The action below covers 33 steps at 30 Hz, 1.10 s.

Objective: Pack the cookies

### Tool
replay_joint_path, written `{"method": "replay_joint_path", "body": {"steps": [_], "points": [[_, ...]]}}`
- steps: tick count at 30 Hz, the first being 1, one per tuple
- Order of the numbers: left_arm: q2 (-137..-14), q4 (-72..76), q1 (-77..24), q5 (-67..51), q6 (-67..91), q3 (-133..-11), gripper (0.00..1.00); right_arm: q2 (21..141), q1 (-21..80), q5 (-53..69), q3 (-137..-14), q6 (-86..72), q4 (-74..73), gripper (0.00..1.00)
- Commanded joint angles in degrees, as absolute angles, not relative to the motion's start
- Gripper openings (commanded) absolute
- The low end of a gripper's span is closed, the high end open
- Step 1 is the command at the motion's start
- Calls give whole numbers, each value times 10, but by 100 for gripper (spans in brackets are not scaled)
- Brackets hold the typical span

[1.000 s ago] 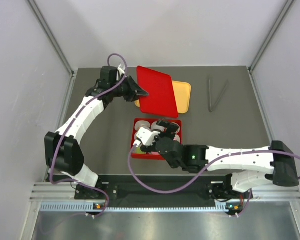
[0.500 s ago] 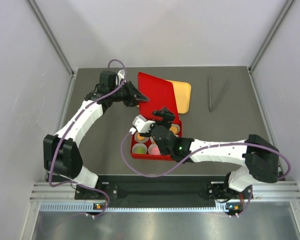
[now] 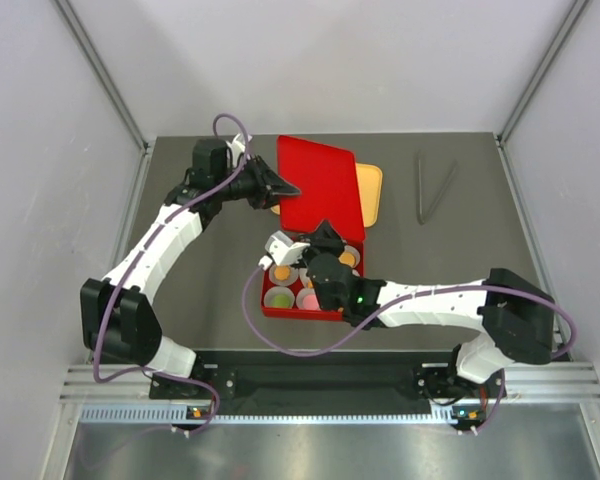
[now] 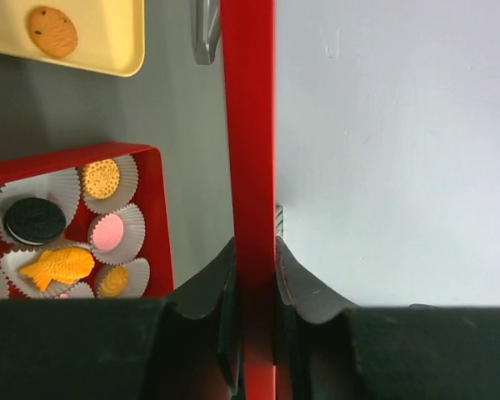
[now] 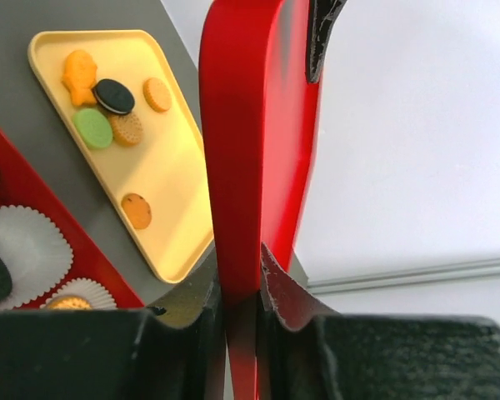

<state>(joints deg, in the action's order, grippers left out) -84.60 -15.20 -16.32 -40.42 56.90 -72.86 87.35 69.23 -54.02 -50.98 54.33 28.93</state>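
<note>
Two robot grippers hold one flat red lid roughly level above a grey table. The left gripper is clamped on the lid, with one dark finger pressed to each face. The right gripper pinches another edge of the same lid the same way, and its two fingers are tight against the red plastic. From the right wrist, the tip of the left gripper shows at the lid's far end, beyond the right fingers. One open red box lies on the table to the left of the left fingers and below the lid. It is lined with white pleated paper cups. Five of the cookies can be counted in that part of the box: one round orange, one black, one pink, one orange and fish-shaped, and one small orange at the near edge. The rest of the box is cut off or hidden. One yellow tray sits to the left of the right fingers and farther out. It carries six loose cookies: one orange fish shape, one black, one green and three round orange. From above, the lid covers most of this tray. One pair of grey tongs lies alone on the table, well apart from both sets of fingers, towards the far right corner.
</note>
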Motion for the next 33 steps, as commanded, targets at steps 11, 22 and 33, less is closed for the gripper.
{"method": "replay_joint_path", "body": {"steps": [11, 22, 33], "points": [[-852, -109, -156, -314, 521, -826, 82, 754, 737, -577, -598, 430, 109, 0], [-947, -165, -131, -223, 445, -1020, 83, 673, 751, -521, -626, 228, -142, 0], [-887, -212, -110, -126, 375, -976, 82, 605, 522, -56, -743, -50, -270, 1]]}}
